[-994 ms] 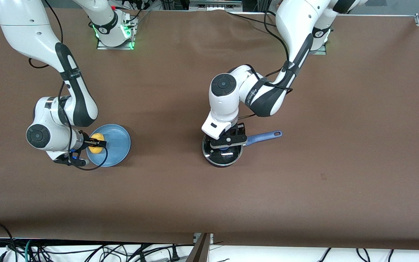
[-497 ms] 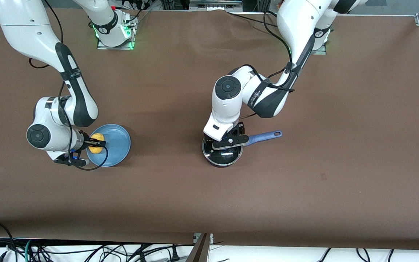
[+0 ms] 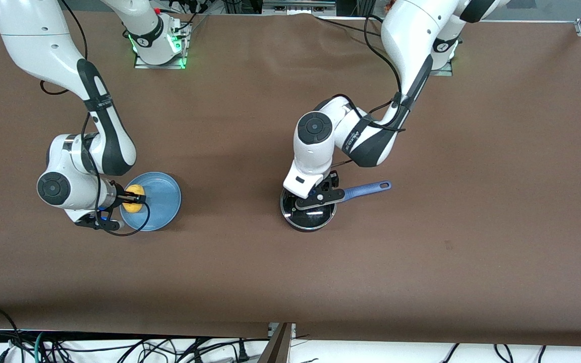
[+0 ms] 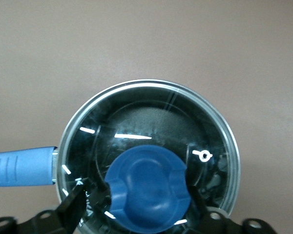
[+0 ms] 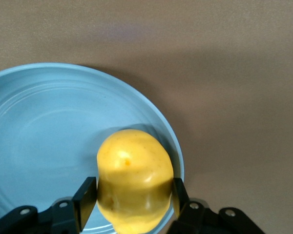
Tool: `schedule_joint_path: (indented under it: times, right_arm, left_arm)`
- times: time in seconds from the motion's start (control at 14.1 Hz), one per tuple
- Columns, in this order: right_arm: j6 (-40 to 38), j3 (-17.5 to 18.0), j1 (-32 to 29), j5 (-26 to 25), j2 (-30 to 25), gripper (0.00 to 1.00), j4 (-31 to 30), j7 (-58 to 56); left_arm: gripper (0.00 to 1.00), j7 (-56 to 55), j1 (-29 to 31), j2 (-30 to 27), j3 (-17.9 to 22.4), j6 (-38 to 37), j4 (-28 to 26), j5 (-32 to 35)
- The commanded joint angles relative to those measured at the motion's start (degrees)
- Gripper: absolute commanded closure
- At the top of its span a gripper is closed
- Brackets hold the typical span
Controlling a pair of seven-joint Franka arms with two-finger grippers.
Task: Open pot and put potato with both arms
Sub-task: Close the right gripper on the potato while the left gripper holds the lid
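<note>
I have the left pincer (image 4: 146, 207) straddling the lid's knob (image 4: 147, 187) on the pot (image 3: 308, 212), fingers not yet closed; right pincer (image 5: 132, 202) is closing on the potato (image 5: 134, 187) over the plate (image 5: 49, 136); next, pinch and lift

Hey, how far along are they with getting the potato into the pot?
Early on. The right gripper is closing on the potato, at the plate. In hand: the left gripper is down at the pot, its fingers either side of the lid knob, not yet closed. Left: lift the lid off, carry the potato over and drop it in.
</note>
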Motion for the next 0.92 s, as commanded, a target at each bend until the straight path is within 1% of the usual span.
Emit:
schedule_joint_path:
  times: [0.0, 0.28, 0.5, 0.64, 0.85]
  right_arm:
    - [0.1, 0.5, 0.2, 1.2, -0.6, 0.33, -0.6, 0.6]
    - [-2.9, 1.7, 0.2, 1.1, -1.6, 0.33, 0.8, 2.5]
    - [-5.4, 2.5, 0.4, 1.2, -2.5, 0.33, 2.4, 4.3]
    - [-9.6, 4.0, 0.7, 1.2, -2.8, 0.33, 4.7, 7.4]
    - [-16.2, 5.7, 1.6, 1.2, -2.8, 0.33, 9.0, 14.0]
  left_arm:
    - [0.34, 0.0, 0.0, 0.4, 0.1, -0.2, 1.4, -1.0]
    - [0.34, 0.0, 0.1, 0.1, 0.1, -0.5, 2.3, -1.1]
    - [0.38, -0.1, 0.1, -0.8, 0.1, -0.9, 2.4, -1.4]
    - [0.43, 0.0, 0.2, -1.0, 0.1, -0.9, 2.4, -1.4]
    - [0.45, 0.0, 0.3, -1.3, 0.1, -1.1, 2.4, -1.4]
